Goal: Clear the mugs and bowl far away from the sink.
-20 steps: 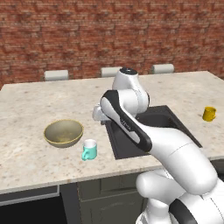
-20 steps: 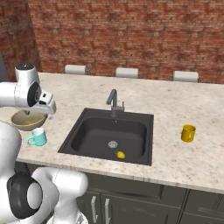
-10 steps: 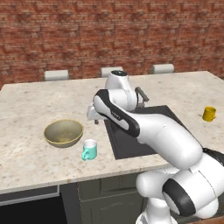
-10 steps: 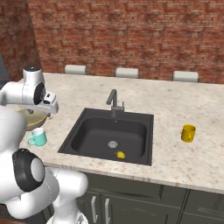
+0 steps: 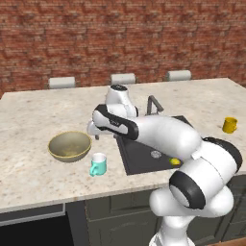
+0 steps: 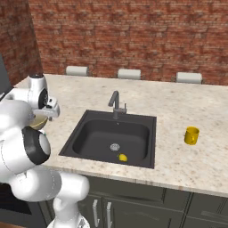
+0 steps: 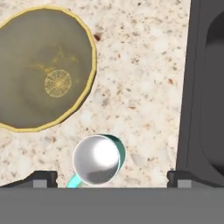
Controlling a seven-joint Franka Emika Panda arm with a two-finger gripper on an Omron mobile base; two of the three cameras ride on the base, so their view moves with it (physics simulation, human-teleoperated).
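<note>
The olive-yellow bowl sits on the counter left of the sink. A teal mug with a white inside stands just in front of the bowl, near the counter's front edge. A yellow mug stands far off to the right of the sink. My gripper hangs open above the counter between bowl and sink. In the hand view the teal mug lies between my spread fingertips, beside the bowl, and the gripper holds nothing. The right base view shows the yellow mug and the sink.
A grey faucet rises at the sink's back edge. A small yellow lump lies in the basin near the drain. Three chair backs line the counter's far side before a brick wall. My own arm hides most of the bowl in the right base view.
The arm has swung left and stretched down, carrying the open gripper from over the sink's left rim to above the teal mug. Mugs and bowl have not moved.
</note>
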